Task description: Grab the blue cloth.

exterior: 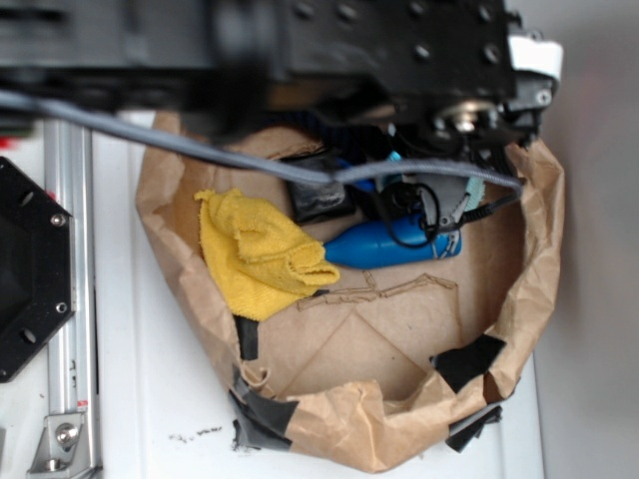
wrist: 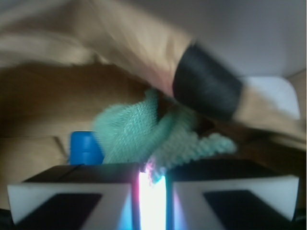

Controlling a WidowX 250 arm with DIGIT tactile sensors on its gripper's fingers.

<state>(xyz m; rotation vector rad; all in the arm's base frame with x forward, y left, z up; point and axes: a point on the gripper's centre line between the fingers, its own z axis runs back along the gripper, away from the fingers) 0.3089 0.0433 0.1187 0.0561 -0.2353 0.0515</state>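
Pinched between nearly shut fingers low in the wrist frame: soft, light pale teal terry cloth, limp, best gripped at a bunched fold.

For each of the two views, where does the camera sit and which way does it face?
Exterior: overhead, facing down into the brown paper bag; the arm crosses the top, yellow cloth and blue bottle below.
Wrist: behind the gripper, facing forward low inside the bag; its jaws nearly closed on the blue cloth.
Shared: bag, bottle, black tape; the cloth is barely visible overhead.
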